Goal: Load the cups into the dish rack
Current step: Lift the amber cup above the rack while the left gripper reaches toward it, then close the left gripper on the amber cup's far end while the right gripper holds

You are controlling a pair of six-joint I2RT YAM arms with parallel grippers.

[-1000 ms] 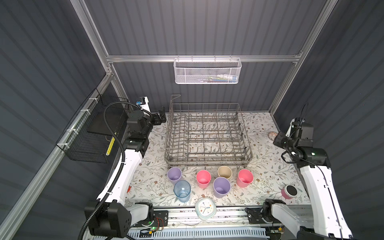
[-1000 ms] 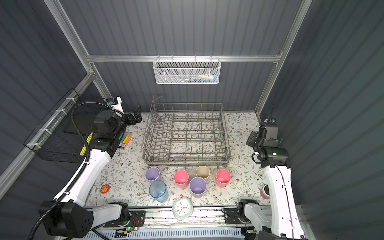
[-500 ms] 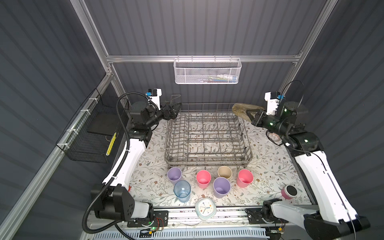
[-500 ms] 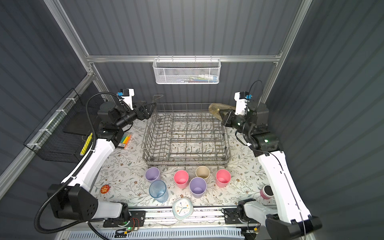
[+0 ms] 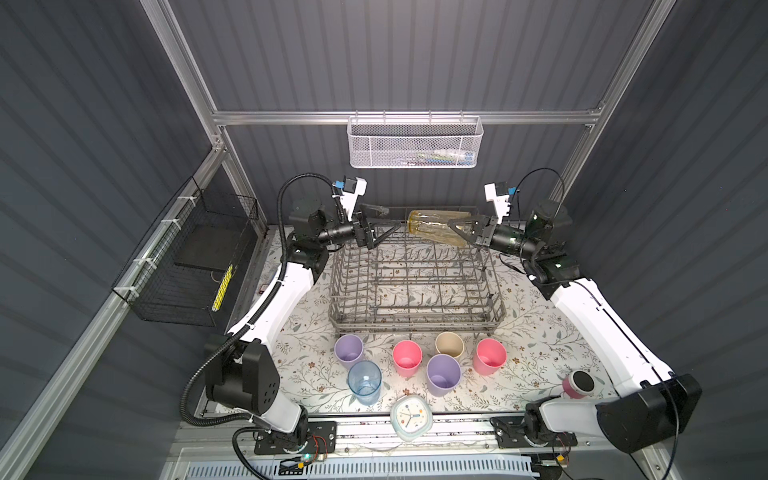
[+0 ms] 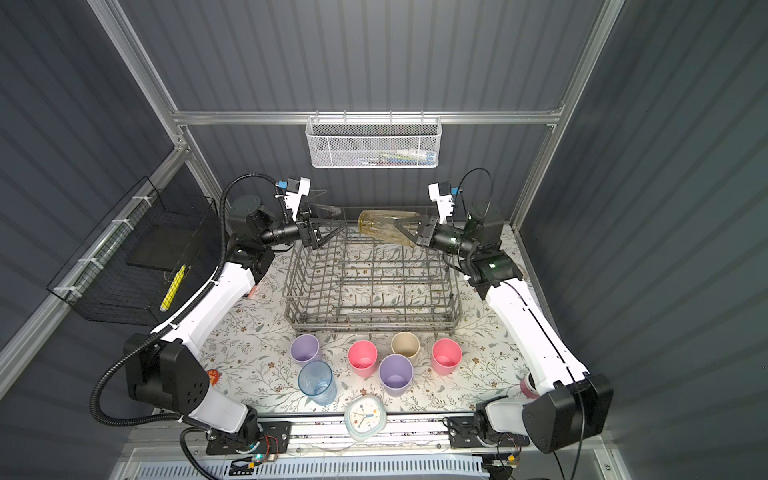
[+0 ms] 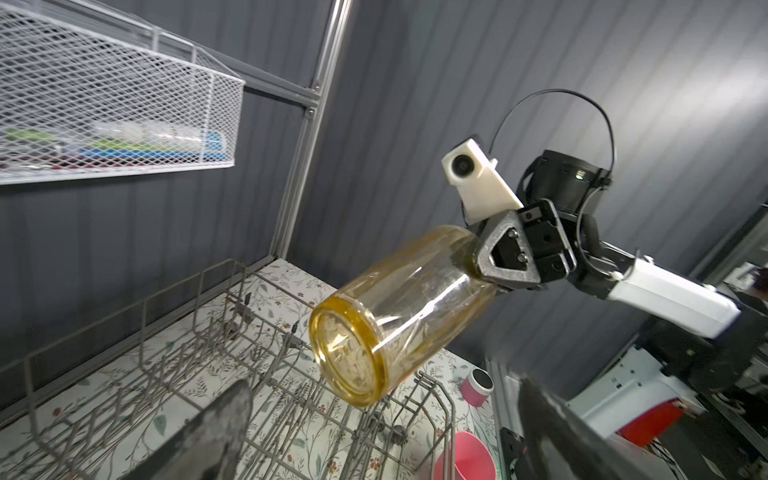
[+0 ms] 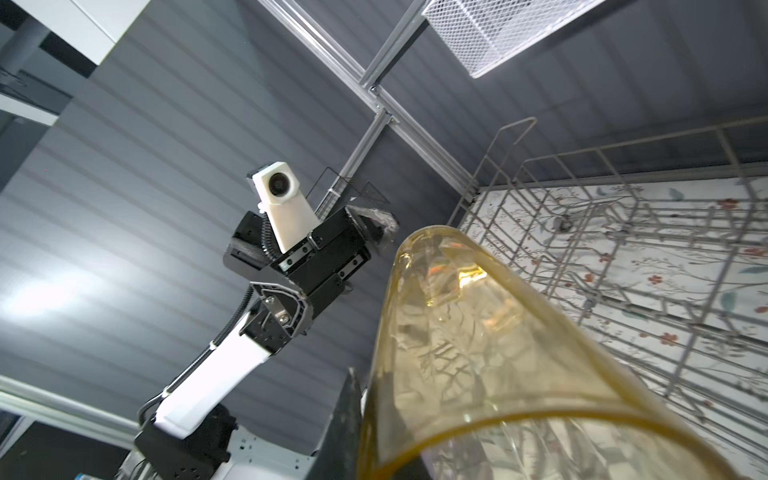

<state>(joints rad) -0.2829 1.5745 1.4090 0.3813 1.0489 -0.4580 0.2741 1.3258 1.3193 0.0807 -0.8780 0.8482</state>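
The yellowish glass (image 5: 430, 226) is clamped by its rim in the right gripper (image 5: 457, 235) and held sideways, with the dish rack (image 5: 415, 322) below. The left gripper (image 5: 390, 219) is spread wide and empty, with the glass's base just ahead of it.

Floral tabletop (image 5: 540, 345): dish rack (image 5: 415, 321) mid-back. Before it, upright: lilac cup (image 5: 349, 351), blue cup (image 5: 364, 381), pink cup (image 5: 407, 357), beige cup (image 5: 449, 345), second lilac cup (image 5: 443, 374), second pink cup (image 5: 490, 356). Clock (image 5: 411, 417) front edge, pink cylinder (image 5: 575, 384) right.

Top stereo pair overhead; wrist cams close, face-to-face over rack (image 7: 266, 390).
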